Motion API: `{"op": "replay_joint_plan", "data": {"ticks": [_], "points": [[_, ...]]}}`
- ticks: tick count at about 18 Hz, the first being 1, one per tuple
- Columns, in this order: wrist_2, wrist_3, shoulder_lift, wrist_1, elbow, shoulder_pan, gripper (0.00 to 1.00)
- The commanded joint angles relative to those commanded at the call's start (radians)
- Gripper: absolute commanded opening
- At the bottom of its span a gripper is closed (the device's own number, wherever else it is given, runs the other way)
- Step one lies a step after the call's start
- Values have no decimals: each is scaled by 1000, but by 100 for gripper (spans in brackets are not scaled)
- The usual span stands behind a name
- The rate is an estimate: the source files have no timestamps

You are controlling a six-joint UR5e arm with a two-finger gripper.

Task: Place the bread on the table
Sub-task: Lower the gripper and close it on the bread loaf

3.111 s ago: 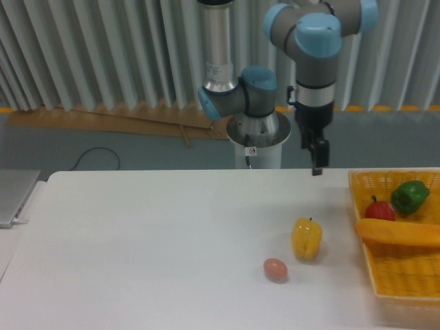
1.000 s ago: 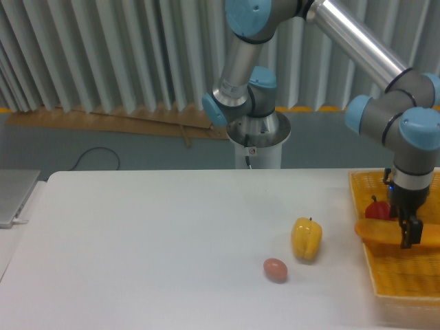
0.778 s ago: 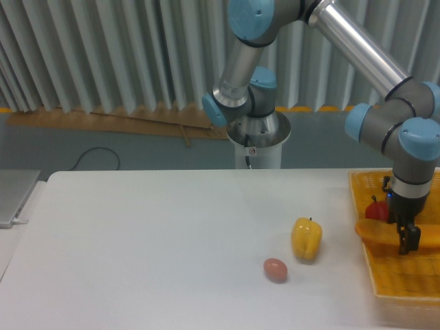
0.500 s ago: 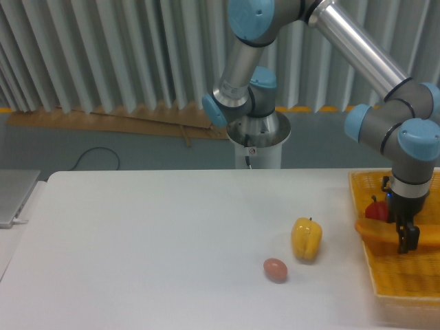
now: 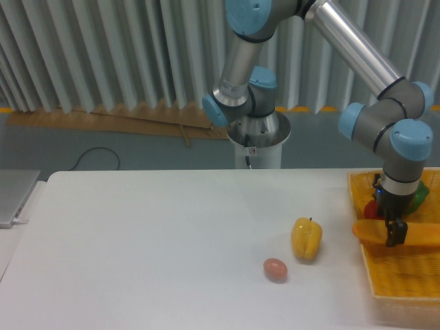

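Observation:
The bread [image 5: 371, 232], a long orange-tan loaf, lies in the yellow basket [image 5: 399, 275] at the right edge; its right end runs out of the picture. My gripper [image 5: 394, 234] points straight down and is open around the bread near its middle. The white table [image 5: 151, 254] spreads out to the left of the basket.
A yellow bell pepper [image 5: 306, 238] and a small pinkish-brown egg [image 5: 276, 269] lie on the table left of the basket. Inside the basket, a red fruit [image 5: 372, 209] and a green pepper [image 5: 417, 195] sit behind my gripper. A grey laptop corner [image 5: 14, 196] shows at far left.
My arm came from above the table's back down into the basket and reached the bread. In the last half second the gripper shifted a little left.

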Motion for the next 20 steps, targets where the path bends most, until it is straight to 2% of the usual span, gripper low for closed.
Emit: {"op": "replay_joint_plan", "data": {"ticks": [1, 2, 3, 4, 10, 11, 12, 16, 20], "points": [[0, -2, -2, 0, 2, -2, 100], [2, -3, -2, -3, 12, -2, 89], [3, -5, -3, -5, 17, -2, 70], [9, -6, -6, -5, 20, -2, 66], [46, -11, -20, -5, 37, -3, 58], [49, -15, -20, -5, 43, -5, 51], [51, -17, -21, -5, 44, -6, 50], [57, -18, -20, -8, 55, -6, 49], [55, -29, -5, -54, 64, -6, 47]]}}
